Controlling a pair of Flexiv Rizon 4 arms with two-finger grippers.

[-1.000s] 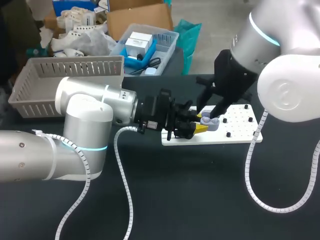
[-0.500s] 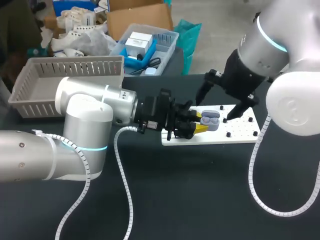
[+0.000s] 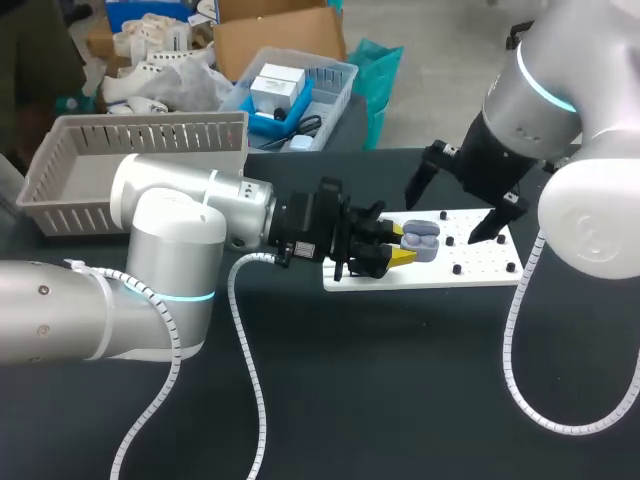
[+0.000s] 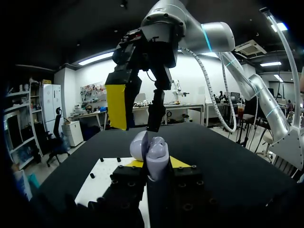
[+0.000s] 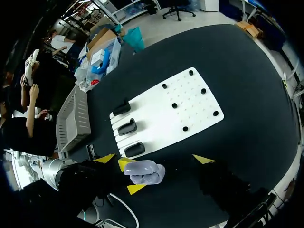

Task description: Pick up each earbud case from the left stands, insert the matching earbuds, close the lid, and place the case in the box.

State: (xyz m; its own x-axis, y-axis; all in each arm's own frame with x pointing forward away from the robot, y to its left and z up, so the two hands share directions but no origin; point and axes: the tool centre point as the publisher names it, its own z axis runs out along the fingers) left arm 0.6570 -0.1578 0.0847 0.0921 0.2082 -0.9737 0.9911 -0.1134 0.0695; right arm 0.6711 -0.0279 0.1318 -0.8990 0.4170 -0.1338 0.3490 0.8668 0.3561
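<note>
Earbud case (image 3: 421,240), lavender and open-lidded, sits clamped in the left gripper (image 3: 402,248) at the head view's centre; the right gripper (image 3: 450,212) hangs spread and empty, just upper right.

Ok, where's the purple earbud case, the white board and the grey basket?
earbud case (image 3: 420,241), head view, on its middle.
white board (image 3: 482,252), head view, on a bare patch between the pegs.
grey basket (image 3: 140,134), head view, on its slatted wall.

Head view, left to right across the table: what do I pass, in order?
Grey basket, left gripper, earbud case held in it, right gripper. The white board lies across the last three, so I leave it out.
</note>
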